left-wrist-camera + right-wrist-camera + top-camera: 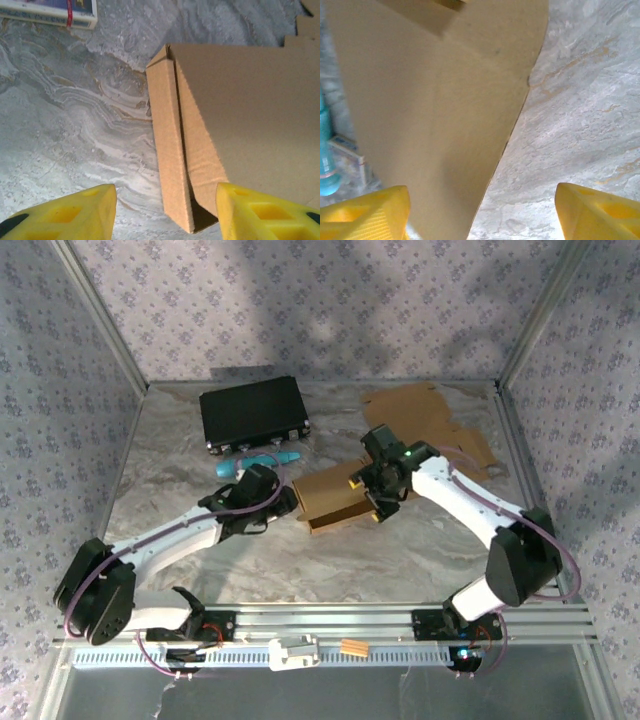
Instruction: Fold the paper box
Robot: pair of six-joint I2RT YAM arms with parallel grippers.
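Marbled table (330,560). The box (335,498) sits just in front of the black case (253,415), off its right end. The left gripper (164,192), on the case side, has its jaws apart around the side panel (172,150). The right gripper (481,195), on the far side, is spread wide over a flap (435,110). Best to square that panel upright before pinching.

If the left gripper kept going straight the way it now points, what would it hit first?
The cardboard box. Its narrow folded side panel lies straight ahead of the left gripper, in line with the gap between the open fingers. Nothing seems to stand in between, though depth is hard to judge.
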